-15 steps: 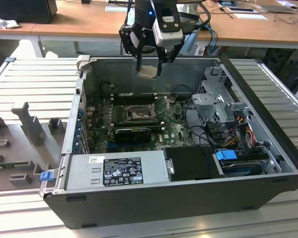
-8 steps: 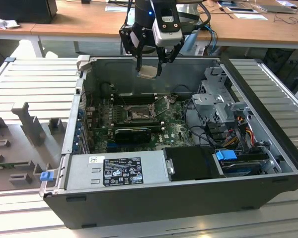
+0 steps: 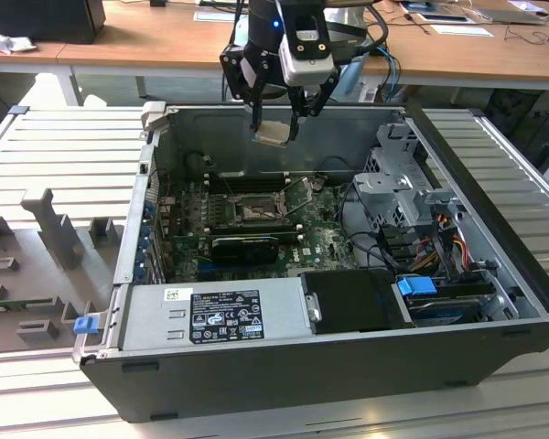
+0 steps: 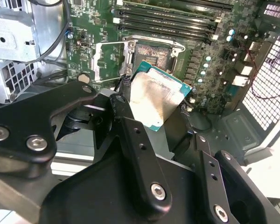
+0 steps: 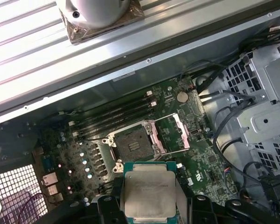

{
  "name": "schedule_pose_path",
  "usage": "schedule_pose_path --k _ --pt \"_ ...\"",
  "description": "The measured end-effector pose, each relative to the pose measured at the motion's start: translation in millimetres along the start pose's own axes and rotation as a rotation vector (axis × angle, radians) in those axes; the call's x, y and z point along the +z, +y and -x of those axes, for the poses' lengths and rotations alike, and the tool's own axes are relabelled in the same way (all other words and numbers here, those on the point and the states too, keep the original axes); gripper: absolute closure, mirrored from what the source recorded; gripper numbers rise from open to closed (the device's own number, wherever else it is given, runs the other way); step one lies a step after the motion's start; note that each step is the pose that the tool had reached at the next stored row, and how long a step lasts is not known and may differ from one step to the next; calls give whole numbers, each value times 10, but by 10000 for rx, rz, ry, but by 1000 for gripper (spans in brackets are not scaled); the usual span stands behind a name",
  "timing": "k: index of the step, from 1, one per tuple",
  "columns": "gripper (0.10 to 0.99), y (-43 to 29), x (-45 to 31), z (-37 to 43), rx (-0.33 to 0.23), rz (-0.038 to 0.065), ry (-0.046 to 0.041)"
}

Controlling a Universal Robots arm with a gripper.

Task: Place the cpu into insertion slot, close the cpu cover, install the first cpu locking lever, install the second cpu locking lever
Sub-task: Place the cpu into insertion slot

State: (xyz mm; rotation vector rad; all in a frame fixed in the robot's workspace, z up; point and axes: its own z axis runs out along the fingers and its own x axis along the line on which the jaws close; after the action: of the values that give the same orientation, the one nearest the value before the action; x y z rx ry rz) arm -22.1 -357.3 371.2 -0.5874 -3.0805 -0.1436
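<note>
While hovering above the open socket (image 3: 256, 213) inside the case (image 3: 348, 380), got the end effector (image 3: 274, 128) clamped on the cpu (image 3: 273, 134) by two edges. Looks light, stiff, fragile: edges only.

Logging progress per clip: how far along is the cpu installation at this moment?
Done: nothing is seated yet. The socket is empty and the cpu cover lies flipped open beside it. In hand: the gripper holds the cpu above the motherboard, clear of the socket. Left: all four steps, since the cpu is not yet in the socket.
</note>
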Motion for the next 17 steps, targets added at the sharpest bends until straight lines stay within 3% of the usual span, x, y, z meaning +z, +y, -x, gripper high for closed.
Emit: schedule_pose_path --k 17 --pt "557 0 1 0 461 9 -41"
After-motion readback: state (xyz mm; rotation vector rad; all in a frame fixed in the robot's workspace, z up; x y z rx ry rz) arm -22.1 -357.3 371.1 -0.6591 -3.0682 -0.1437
